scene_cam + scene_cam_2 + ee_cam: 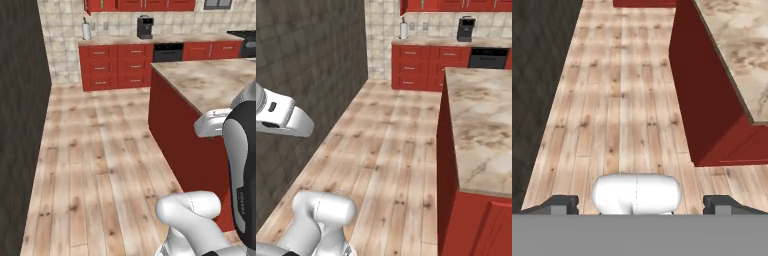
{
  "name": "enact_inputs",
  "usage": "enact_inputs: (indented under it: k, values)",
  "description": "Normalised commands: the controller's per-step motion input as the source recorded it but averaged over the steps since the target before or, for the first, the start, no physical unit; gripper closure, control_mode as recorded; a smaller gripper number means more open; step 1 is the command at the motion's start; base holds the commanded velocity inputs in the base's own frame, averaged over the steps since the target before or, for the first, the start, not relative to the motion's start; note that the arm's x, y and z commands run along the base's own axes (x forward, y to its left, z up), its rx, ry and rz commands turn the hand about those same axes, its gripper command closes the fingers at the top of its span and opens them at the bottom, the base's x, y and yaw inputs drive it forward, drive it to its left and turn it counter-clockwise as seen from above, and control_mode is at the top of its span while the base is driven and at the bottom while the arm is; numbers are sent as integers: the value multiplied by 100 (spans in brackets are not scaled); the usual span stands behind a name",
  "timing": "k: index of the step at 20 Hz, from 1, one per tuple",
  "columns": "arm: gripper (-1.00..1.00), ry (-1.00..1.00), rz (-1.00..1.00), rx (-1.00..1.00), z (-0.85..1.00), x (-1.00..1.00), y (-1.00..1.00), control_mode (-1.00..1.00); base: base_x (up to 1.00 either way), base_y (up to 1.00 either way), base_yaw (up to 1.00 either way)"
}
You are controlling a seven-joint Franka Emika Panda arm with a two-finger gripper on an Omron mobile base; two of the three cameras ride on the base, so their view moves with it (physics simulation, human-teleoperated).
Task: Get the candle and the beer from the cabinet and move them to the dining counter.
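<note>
So the gripper (pixel 640 204) has its jaws spread wide with nothing in them, hanging over the wood floor (pixel 612 100), with the dining counter (pixel 737 45) off at 2 o'clock.

Marbled stone dining counter (pixel 210 80); matt wood plank floor (pixel 100 165)

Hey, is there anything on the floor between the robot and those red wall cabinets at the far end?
Nothing visible. The plank floor runs bare up to the red drawers under the cabinet. The dining counter sits to the right of that lane. The open gripper holds nothing.
</note>
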Motion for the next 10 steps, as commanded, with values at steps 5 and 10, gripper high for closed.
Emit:
enact_inputs:
  k: [5,10]
  values:
    - [-100,0,0,0,0,0,0,100,100,-22,-6]
    - [-100,0,0,0,0,0,0,100,100,-17,-3]
